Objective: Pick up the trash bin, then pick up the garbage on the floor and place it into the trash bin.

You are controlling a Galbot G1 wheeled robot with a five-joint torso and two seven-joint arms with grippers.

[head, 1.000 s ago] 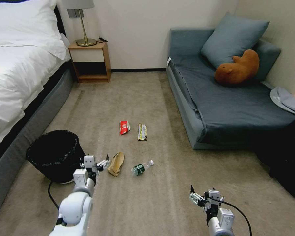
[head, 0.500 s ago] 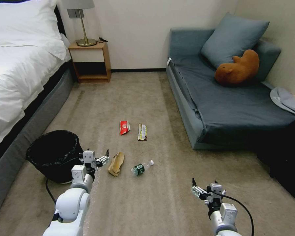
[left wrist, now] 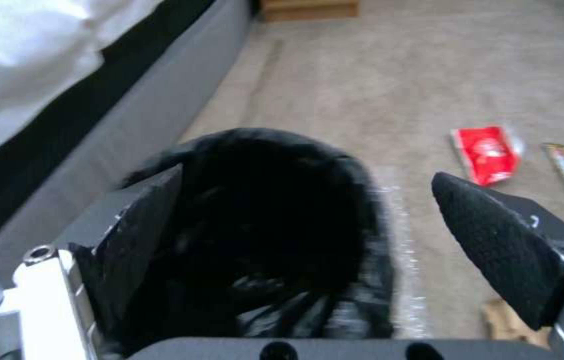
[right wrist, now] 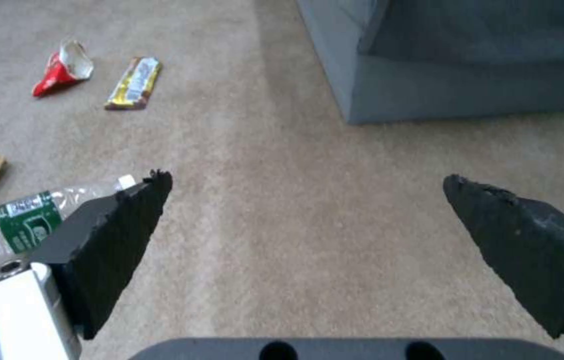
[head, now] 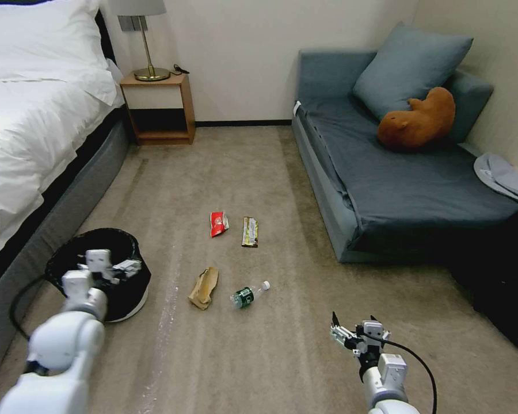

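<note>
The trash bin (head: 106,233), lined with a crinkly black bag, stands on the carpet beside the bed base. My left gripper (head: 126,267) hovers open over its near rim; in the left wrist view the bin's mouth (left wrist: 262,200) lies between the spread fingers (left wrist: 495,245). The garbage lies to the bin's right: a red packet (head: 218,223), a gold bar wrapper (head: 250,231), a brown paper wrapper (head: 204,287) and a clear bottle (head: 247,294). My right gripper (head: 353,323) hangs open and empty above bare carpet, to the right of the bottle (right wrist: 29,225).
A white bed (head: 29,132) on a grey base (head: 17,270) lines the left side. The blue sofa (head: 385,190) stands on the right and a large black bag (head: 501,270) sits by its near end. A nightstand (head: 158,106) is at the far wall.
My left arm has swung left, from beside the brown paper wrapper to over the trash bin. The right gripper has barely shifted. The litter has not moved.
</note>
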